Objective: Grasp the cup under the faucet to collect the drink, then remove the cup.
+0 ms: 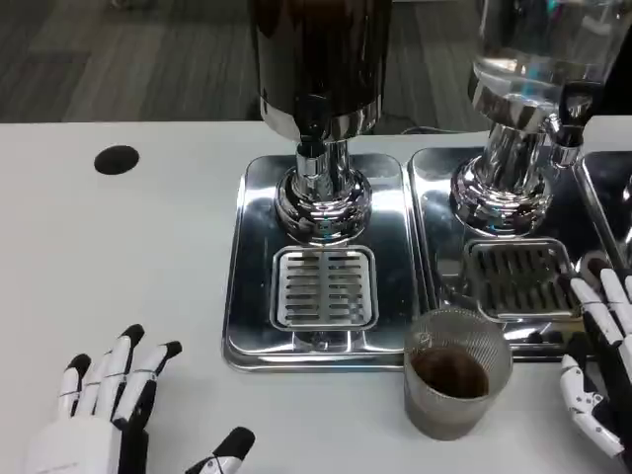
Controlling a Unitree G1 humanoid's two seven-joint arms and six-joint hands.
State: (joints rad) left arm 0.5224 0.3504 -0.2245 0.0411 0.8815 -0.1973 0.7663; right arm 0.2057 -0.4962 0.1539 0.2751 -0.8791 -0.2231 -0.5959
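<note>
A clear ribbed cup [453, 373] with dark drink in it stands on the white table, just in front of the steel trays and off to the right of the dark dispenser's faucet [312, 128]. My right hand [600, 360] is at the picture's right edge, fingers apart, a short gap from the cup and holding nothing. My left hand [114, 405] lies low at the bottom left with its fingers spread, far from the cup.
The dark dispenser stands on a steel drip tray [252, 267] with a slotted grate [324, 286]. A second, clear dispenser [538, 59] stands on its own tray [434, 197] at the right. A black round mark [117, 159] sits on the table at the left.
</note>
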